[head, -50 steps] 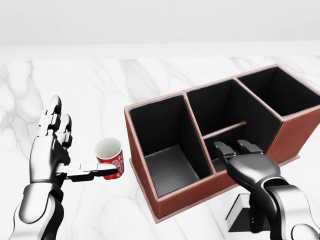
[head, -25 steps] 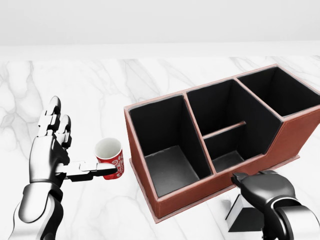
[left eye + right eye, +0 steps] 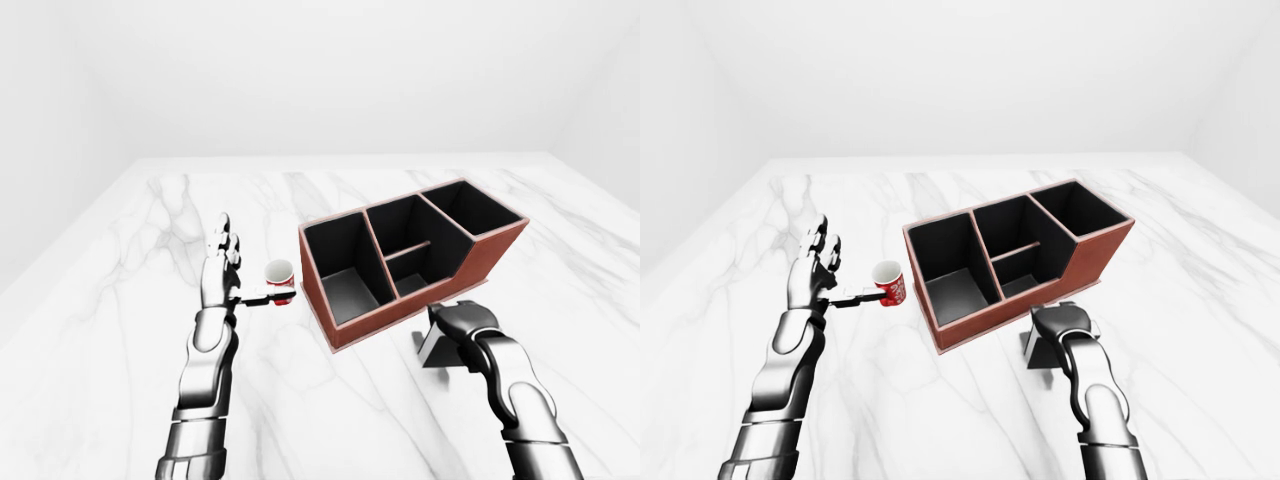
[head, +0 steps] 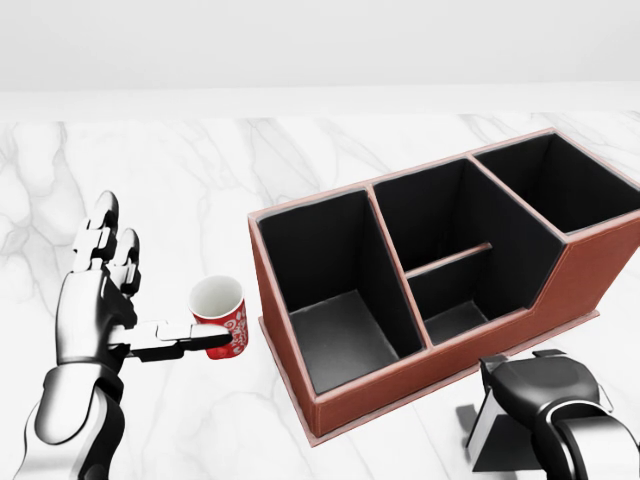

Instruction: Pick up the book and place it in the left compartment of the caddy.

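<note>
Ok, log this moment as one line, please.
stage: reaching for book | right hand over book, grip unclear | left hand open, finger in front of red cup | caddy empty

A white marble table [image 3: 120, 250] carries a red cup [image 4: 219, 313], a brown caddy [image 4: 560, 272] and a dark book [image 4: 492, 432].

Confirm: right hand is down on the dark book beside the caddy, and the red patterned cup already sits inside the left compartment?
Not quite. The red patterned cup stands on the white marble table, left of the brown leather caddy, as the head view shows. The right hand is down on the dark book.
</note>
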`<state>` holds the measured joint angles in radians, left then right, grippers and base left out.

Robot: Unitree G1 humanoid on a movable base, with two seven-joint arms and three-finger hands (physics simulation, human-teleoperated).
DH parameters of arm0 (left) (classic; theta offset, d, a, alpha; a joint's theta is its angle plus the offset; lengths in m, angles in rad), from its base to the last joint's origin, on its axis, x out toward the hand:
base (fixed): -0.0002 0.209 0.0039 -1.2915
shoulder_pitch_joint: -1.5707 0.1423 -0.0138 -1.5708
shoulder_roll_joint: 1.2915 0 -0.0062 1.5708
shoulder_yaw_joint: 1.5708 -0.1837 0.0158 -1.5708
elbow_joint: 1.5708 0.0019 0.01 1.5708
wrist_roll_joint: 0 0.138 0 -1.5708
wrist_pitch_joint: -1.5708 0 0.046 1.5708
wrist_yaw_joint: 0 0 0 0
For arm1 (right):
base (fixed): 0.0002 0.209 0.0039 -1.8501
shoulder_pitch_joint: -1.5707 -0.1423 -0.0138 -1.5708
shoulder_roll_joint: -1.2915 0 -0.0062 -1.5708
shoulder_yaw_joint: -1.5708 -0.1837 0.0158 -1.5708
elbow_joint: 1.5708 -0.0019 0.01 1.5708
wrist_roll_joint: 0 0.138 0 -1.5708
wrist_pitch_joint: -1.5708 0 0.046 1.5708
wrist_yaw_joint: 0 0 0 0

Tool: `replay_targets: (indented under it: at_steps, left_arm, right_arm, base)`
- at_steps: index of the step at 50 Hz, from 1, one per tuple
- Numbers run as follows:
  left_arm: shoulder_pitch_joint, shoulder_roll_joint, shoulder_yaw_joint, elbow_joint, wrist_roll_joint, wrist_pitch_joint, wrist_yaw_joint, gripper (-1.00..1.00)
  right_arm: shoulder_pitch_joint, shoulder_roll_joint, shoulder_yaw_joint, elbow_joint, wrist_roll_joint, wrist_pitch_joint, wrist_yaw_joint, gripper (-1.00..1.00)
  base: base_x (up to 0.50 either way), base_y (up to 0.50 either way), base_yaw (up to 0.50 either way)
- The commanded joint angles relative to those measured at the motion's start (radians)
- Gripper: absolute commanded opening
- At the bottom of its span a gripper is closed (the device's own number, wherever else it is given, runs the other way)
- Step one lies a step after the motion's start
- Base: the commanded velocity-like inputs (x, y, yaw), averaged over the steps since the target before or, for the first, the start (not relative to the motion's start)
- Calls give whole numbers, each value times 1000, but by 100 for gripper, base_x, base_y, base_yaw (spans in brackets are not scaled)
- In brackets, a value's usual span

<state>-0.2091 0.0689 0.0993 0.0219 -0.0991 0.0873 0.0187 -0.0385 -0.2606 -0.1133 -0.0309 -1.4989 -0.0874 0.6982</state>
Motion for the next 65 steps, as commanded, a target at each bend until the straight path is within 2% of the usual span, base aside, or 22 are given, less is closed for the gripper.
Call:
replay_targets:
  at_steps: [1,13,15,27,37,43,44,45,47,52,57,65]
  left_arm:
    - [-6,3,2,-2,-3,0,0,100]
    - [-11,8,8,7,-8,0,0,100]
    - [-12,8,9,9,-9,0,-1,100]
    - [-7,7,7,-3,-7,0,1,100]
    - [-2,5,7,-19,-8,0,2,100]
    - [0,5,8,-32,-8,0,2,100]
    - [0,5,8,-32,-8,0,2,100]
    - [0,5,7,-32,-8,0,3,100]
    - [0,5,7,-33,-8,0,2,100]
    - [-3,8,11,-35,-10,0,2,100]
    - [-4,9,12,-41,-12,0,3,100]
    - [-8,11,13,-40,-13,0,3,100]
  right_arm:
    - [-54,-12,5,4,33,0,0,-100]
    - [-62,7,4,-78,118,0,0,-100]
    - [-84,4,-8,-113,158,0,0,-100]
    - [1,-25,-111,-307,253,0,0,-100]
    - [-3,-83,-265,-511,481,0,0,-100]
    - [-55,-174,-361,-601,649,0,0,-100]
    - [-57,-174,-363,-602,651,0,0,-100]
    - [-55,-222,-354,-629,696,0,0,-100]
    - [-66,-274,-330,-649,729,0,0,-100]
    - [-61,-342,-339,-673,809,0,0,-100]
    - [-135,-361,-296,-641,833,0,0,-100]
    - [-335,-313,-173,-517,793,0,0,-100]
  base:
    - [0,0,0]
    - [0,0,0]
    - [0,0,0]
    - [0,0,0]
    - [0,0,0]
    - [0,0,0]
    - [0,0,0]
    - [0,0,0]
    - [0,0,0]
    - [0,0,0]
    - [0,0,0]
    - [0,0,0]
